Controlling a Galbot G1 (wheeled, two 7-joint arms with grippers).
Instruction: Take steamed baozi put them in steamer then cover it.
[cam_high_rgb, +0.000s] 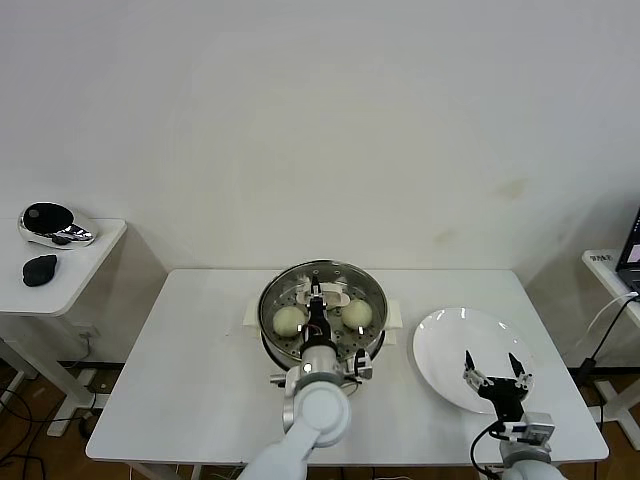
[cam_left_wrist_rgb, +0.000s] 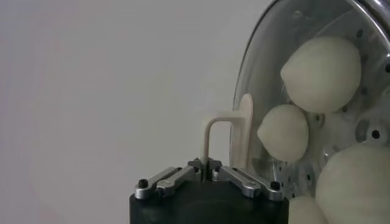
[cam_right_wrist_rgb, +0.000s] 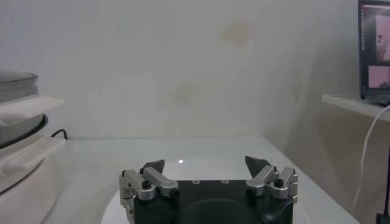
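Note:
The steel steamer (cam_high_rgb: 270, 345) stands mid-table on its cream base. The glass cover (cam_high_rgb: 300, 273) lies over its mouth. Two baozi (cam_high_rgb: 289, 319) (cam_high_rgb: 357, 314) show through the glass in the head view, and several baozi (cam_left_wrist_rgb: 323, 73) show behind the cover (cam_left_wrist_rgb: 262, 73) in the left wrist view. My left gripper (cam_high_rgb: 316, 300) is over the pot, shut on the cover's cream handle (cam_left_wrist_rgb: 241, 131); its own view shows it (cam_left_wrist_rgb: 206, 164) pinching the handle's thin bar. My right gripper (cam_high_rgb: 492, 368) is open and empty, hovering over the white plate (cam_high_rgb: 445, 340), and shows in its own view (cam_right_wrist_rgb: 205, 163).
The white plate is bare, at the table's right. A side table (cam_high_rgb: 80, 270) at far left carries a silver-black device (cam_high_rgb: 55, 225) and a black object (cam_high_rgb: 39, 269). A laptop (cam_high_rgb: 630, 250) and cable (cam_high_rgb: 600, 330) are at far right. The steamer's base (cam_right_wrist_rgb: 21, 161) shows in the right wrist view.

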